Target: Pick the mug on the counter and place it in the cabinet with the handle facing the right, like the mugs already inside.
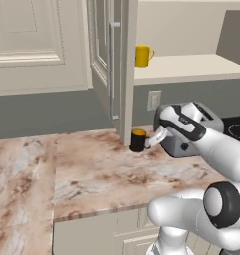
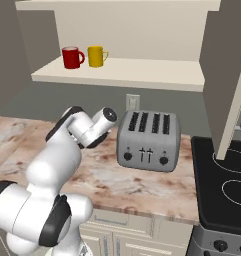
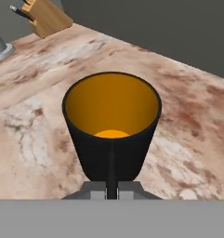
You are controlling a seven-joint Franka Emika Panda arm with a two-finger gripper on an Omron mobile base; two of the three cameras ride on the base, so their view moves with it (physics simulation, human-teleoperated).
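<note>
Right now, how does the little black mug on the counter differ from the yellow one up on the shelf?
The black mug is dark outside with an orange-yellow inside; the yellow mug is yellow all over. The black mug stands on the counter at the gripper; the yellow mug sits on the cabinet shelf, beside a red mug. Both stand upright.

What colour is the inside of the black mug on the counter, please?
Orange-yellow inside the mug, clearest in the hand view.

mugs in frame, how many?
3. Black mug on the counter at the claw; red mug and yellow mug side by side on the cabinet shelf.
</note>
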